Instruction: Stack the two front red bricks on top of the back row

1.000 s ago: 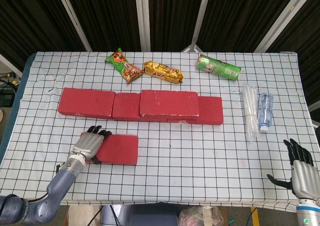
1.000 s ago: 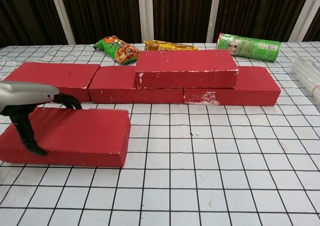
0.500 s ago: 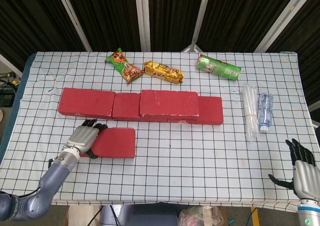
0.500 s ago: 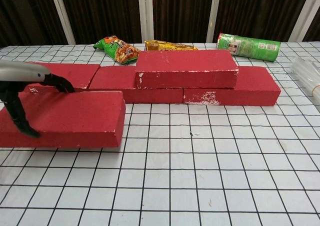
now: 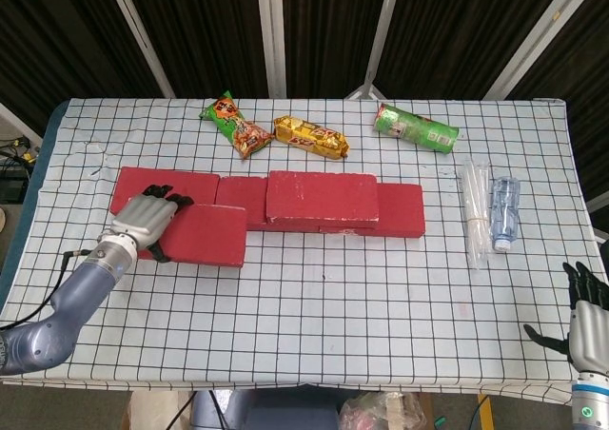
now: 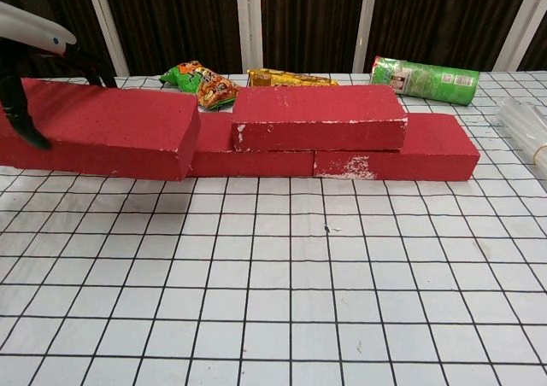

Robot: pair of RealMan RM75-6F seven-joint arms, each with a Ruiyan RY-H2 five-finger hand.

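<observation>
My left hand (image 5: 145,223) grips the left end of a red brick (image 5: 200,235) and holds it lifted, in front of the left part of the back row (image 5: 400,211). In the chest view the held brick (image 6: 111,130) hangs level with the row's top, hiding the left back brick, with the left hand (image 6: 26,70) at its left end. Another red brick (image 5: 322,198) lies stacked on the row's middle (image 6: 318,117). My right hand (image 5: 588,323) is at the lower right corner, off the table, fingers spread and holding nothing.
Behind the row lie a green snack bag (image 5: 235,126), a yellow snack bag (image 5: 310,136) and a green can (image 5: 415,127). A clear plastic bottle (image 5: 503,211) and a clear wrapped bundle (image 5: 474,211) lie at the right. The checked tablecloth (image 5: 381,287) covers the table.
The left hand has lifted the front brick off the table and carried it back and upward toward the left of the back row. The right hand has shifted slightly to the right.
</observation>
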